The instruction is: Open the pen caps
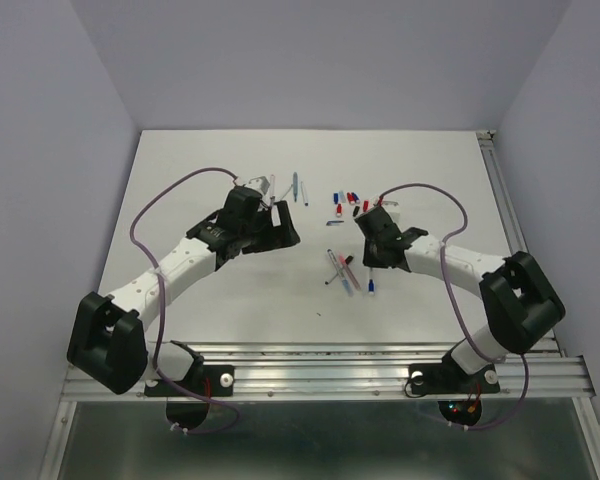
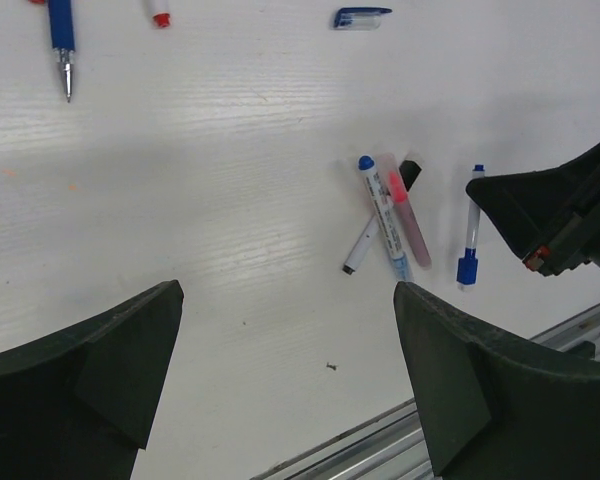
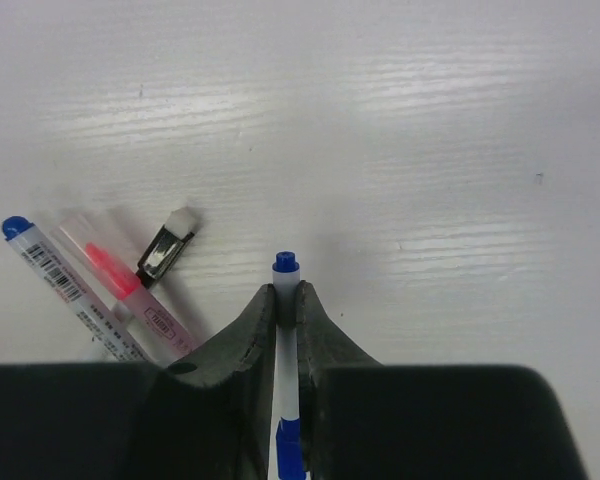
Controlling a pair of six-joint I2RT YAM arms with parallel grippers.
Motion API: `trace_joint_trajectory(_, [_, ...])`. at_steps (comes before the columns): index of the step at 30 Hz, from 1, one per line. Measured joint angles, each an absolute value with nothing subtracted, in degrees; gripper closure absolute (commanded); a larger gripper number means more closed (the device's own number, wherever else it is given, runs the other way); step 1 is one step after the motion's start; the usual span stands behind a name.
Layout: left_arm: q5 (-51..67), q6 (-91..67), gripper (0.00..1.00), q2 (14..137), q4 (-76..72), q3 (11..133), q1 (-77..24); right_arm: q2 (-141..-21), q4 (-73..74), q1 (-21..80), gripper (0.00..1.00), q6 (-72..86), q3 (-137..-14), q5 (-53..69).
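My right gripper (image 3: pixel 287 300) is shut on the barrel of a white pen (image 3: pixel 286 340). The pen's blue end plug sticks out past the fingertips and its blue cap (image 3: pixel 288 450) sits back between the fingers. In the top view that gripper (image 1: pixel 369 264) is low over the table with the cap (image 1: pixel 371 289) below it. In the left wrist view the pen (image 2: pixel 469 235) lies along the table with its cap (image 2: pixel 467 268) on. My left gripper (image 2: pixel 290 370) is open and empty, above bare table (image 1: pixel 283 228). Loose red and blue caps (image 1: pixel 346 197) lie behind the right gripper.
A small pile of pens (image 1: pixel 340 270) lies left of the right gripper: a blue-tipped barcode pen (image 2: pixel 383 212), a pink marker (image 2: pixel 408 215) and a black-and-white one (image 3: pixel 168 247). A loose blue cap (image 2: pixel 361 17), a red cap (image 2: pixel 160 14) and a blue pen (image 2: pixel 62 40) lie further back. The metal rail (image 2: pixel 540 340) runs along the front edge.
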State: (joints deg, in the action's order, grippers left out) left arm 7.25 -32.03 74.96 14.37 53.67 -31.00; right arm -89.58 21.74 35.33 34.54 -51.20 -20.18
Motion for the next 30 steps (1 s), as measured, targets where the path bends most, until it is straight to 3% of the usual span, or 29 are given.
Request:
trace_joint_trajectory(10, [20.53,-26.63,0.01,76.14,3.49,54.28,-37.78,-72.99,19.42,35.33,0.99,42.61,-51.37,-20.88])
trace_joint_trajectory(20, [24.71,-24.21,0.09,87.44,-1.06,61.60,-44.91,-71.83,14.76,35.33,0.99,50.76,-52.71,-17.63])
trace_joint_trajectory(23, [25.26,-23.81,0.20,89.58,-1.15,62.96,-45.01,-71.88,13.93,35.33,0.99,52.34,-52.77,-16.82])
trace_joint_trajectory(26, [25.58,-23.20,0.41,90.48,-1.10,63.44,-45.36,-71.88,12.88,35.33,0.99,52.95,-52.82,-16.25])
trace_joint_trajectory(27, [25.65,-22.92,0.59,90.50,-1.08,63.46,-45.45,-71.88,12.75,35.33,0.99,53.04,-52.93,-16.10])
trace_joint_trajectory(28, [25.74,-22.92,0.69,90.52,-1.06,63.46,-45.56,-71.88,12.71,35.33,0.99,53.21,-53.06,-15.94])
trace_joint_trajectory(29, [25.87,-22.52,0.94,90.52,-1.06,63.48,-45.65,-71.88,12.53,35.33,0.99,53.41,-53.21,-15.81])
trace_joint_trajectory(30, [25.91,-22.35,1.00,90.52,-1.06,63.55,-45.65,-71.88,12.32,35.33,0.99,53.52,-53.25,-15.66])
